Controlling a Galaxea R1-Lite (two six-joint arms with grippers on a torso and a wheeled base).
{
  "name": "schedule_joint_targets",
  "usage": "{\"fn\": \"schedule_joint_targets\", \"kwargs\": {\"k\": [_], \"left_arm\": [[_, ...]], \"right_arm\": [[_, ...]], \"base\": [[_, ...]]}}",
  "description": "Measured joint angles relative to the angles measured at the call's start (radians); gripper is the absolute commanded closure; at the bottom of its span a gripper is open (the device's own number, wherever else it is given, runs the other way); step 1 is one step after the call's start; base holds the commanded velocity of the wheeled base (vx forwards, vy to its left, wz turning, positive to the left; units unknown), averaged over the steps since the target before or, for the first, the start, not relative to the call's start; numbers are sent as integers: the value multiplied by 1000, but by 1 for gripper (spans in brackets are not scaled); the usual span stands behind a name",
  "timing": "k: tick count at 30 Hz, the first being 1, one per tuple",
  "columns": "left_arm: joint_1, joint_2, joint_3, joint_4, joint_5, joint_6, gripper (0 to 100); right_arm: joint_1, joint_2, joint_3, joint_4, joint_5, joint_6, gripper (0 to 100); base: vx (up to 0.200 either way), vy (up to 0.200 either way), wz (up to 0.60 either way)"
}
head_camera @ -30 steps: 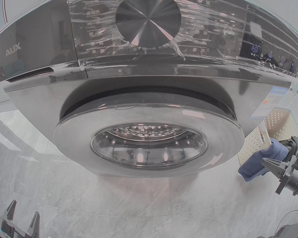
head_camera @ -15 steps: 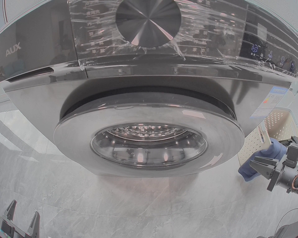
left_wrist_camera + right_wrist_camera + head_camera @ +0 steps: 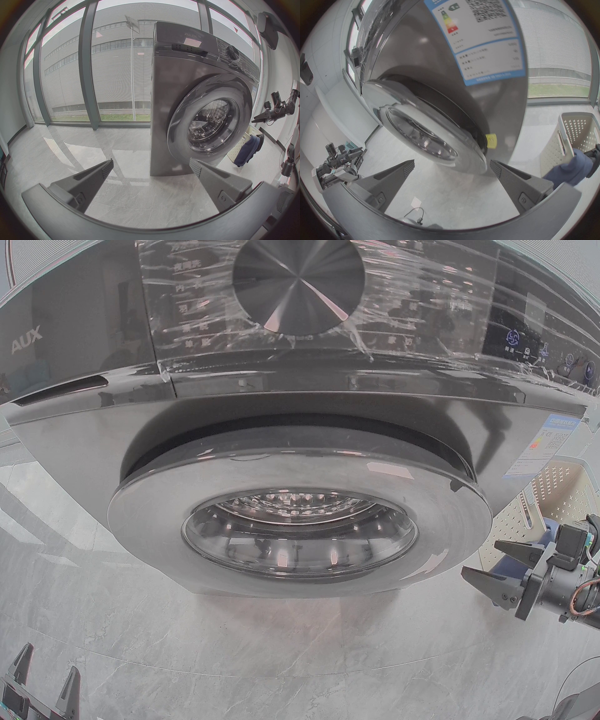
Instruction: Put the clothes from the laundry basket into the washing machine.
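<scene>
Nothing loaded: dark grey washing machine's round glass door seems shut; blue garment drapes the cream perforated laundry basket at four o'clock. My right hand and left hand gape empty.

Bare lab-like room; washing machine on stone floor; tall windows.

Glossy grey stone-look floor, pale veining, reflections across it.
A front-loading washing machine stands directly on the floor in front of the window wall. A cream perforated laundry basket sits on the floor just beside the machine, on the robot's right.
</scene>
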State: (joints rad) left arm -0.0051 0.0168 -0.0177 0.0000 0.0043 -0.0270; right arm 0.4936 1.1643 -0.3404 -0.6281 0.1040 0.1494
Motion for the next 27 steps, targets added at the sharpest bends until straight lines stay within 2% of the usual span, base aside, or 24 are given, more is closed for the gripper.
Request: {"fn": "schedule_joint_targets", "kwargs": {"k": [7, 13, 20, 24, 27], "left_arm": [[0, 0, 0, 0, 0, 0, 0], [0, 0, 0, 0, 0, 1, 0], [0, 0, 0, 0, 0, 1, 0], [0, 0, 0, 0, 0, 1, 0], [-1, 0, 0, 0, 0, 0, 0]], "right_arm": [[28, 108, 7, -175, -3, 0, 0], [27, 172, 18, -266, -6, 0, 0], [39, 200, 37, -276, -6, 4, 0], [53, 200, 92, -277, 6, 0, 0], [65, 191, 137, -273, 18, -3, 0]], "base": [[0, 0, 0], [0, 0, 0], [0, 0, 0], [0, 0, 0], [-200, 0, 0]]}}
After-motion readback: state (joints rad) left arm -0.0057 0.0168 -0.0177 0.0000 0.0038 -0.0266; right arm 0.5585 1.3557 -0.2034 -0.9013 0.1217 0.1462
